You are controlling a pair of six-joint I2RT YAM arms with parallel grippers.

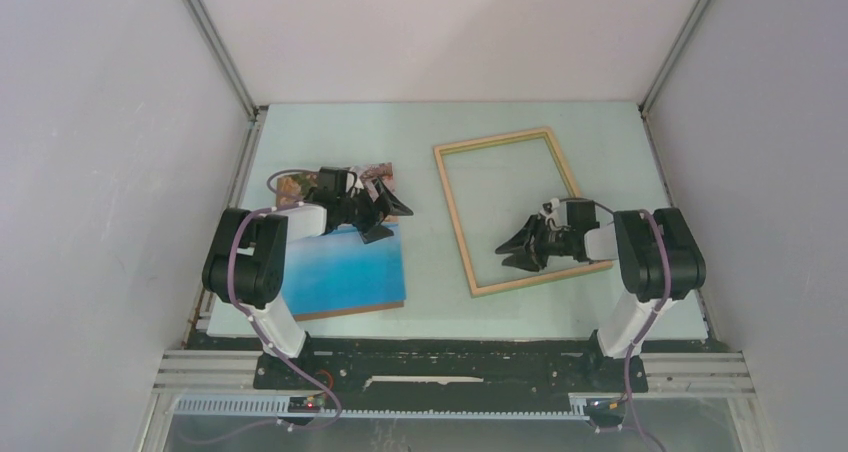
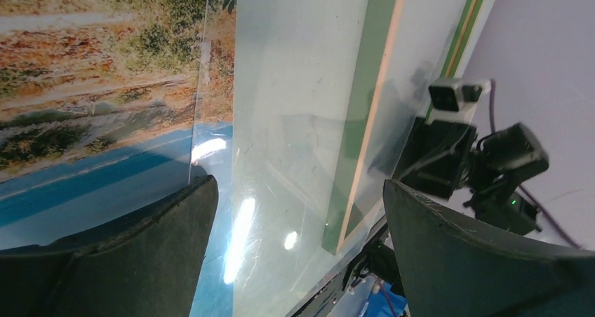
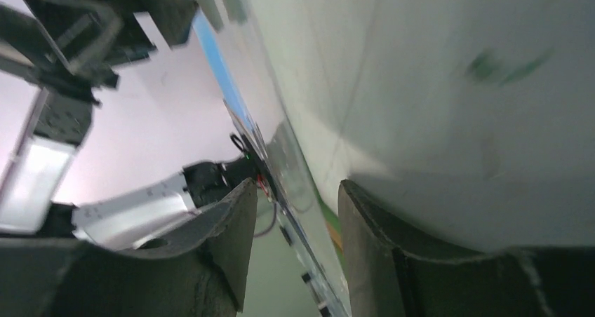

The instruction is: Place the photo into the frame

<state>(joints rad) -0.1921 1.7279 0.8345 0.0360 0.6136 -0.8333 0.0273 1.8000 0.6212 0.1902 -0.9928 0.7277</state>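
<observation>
Photo (image 1: 345, 272) flat on table (image 1: 430, 222), left half. Frame (image 1: 493, 140) flat on right half, apart from photo, set slightly farther back. Left gripper (image 1: 392, 222) over photo's far end. Right gripper (image 1: 505, 255) over frame's opening, near its near left corner.

The left arm (image 1: 248, 257) bends forward, its left tool (image 1: 390, 222) spread wide. The right arm (image 1: 655, 252) bends inward, its right tool (image 1: 506, 255) parted narrowly, pointing left.

your left gripper (image 1: 390, 220) covers much of the photo's (image 1: 345, 272) cliff end. the right arm (image 1: 655, 252) hides the frame's (image 1: 455, 202) near right corner, and the right wrist view is all smear.
</observation>
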